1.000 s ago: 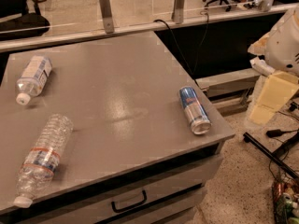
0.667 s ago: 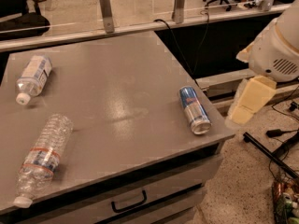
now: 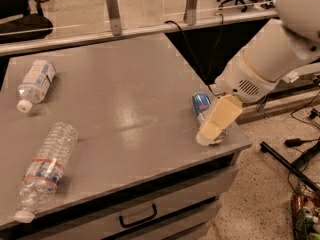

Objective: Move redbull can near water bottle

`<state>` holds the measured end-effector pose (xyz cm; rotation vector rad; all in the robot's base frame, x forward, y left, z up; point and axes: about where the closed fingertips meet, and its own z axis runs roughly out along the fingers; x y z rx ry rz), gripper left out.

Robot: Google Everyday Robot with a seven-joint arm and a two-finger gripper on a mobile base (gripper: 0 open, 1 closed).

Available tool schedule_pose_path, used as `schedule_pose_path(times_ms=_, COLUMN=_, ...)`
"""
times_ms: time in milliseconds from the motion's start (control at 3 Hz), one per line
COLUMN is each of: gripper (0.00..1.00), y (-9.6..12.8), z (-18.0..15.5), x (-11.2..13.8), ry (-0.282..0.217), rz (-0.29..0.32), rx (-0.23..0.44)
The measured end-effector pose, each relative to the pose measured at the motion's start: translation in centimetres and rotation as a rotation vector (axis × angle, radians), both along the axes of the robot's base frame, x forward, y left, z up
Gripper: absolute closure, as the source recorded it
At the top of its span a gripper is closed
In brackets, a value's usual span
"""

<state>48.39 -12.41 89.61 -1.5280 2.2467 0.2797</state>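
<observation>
Now: can (image 3: 201, 103) lies on its side at the table's (image 3: 125, 74) right front corner, close to the edge. Pincer (image 3: 218, 120) sits low over the can's near end, hiding it. It is wide open; cannot tell whether it is yet touching. Water bottle (image 3: 44, 170) lies flat at left front, well apart from the can. Second bottle (image 3: 35, 83) at left rear is not the target.

Step in hand, by my reading: the grasp. Straddle the can across its round body, not along its length. Close squarely so it cannot roll off the edge. Lift clear before carrying left, then set down just beside the water bottle without nudging it.
</observation>
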Motion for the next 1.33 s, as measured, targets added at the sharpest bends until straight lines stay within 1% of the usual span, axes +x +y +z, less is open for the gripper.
schedule_pose_path(times_ms=333, gripper=0.00, y=2.3, z=-2.9, x=-0.1, ry=0.069, rz=-0.018, rx=0.045)
schedule_pose_path(times_ms=667, gripper=0.00, y=2.8, z=-5.4, x=-0.8, ry=0.119, rz=-0.063, rx=0.036)
schedule_pose_path(times_ms=1000, gripper=0.00, y=2.1, z=-6.8, x=-1.5, ry=0.136, rz=-0.116, rx=-0.012)
schedule_pose_path(times_ms=1333, gripper=0.16, y=1.6, z=-7.3, x=-1.9, ry=0.132, rz=-0.140, rx=-0.058)
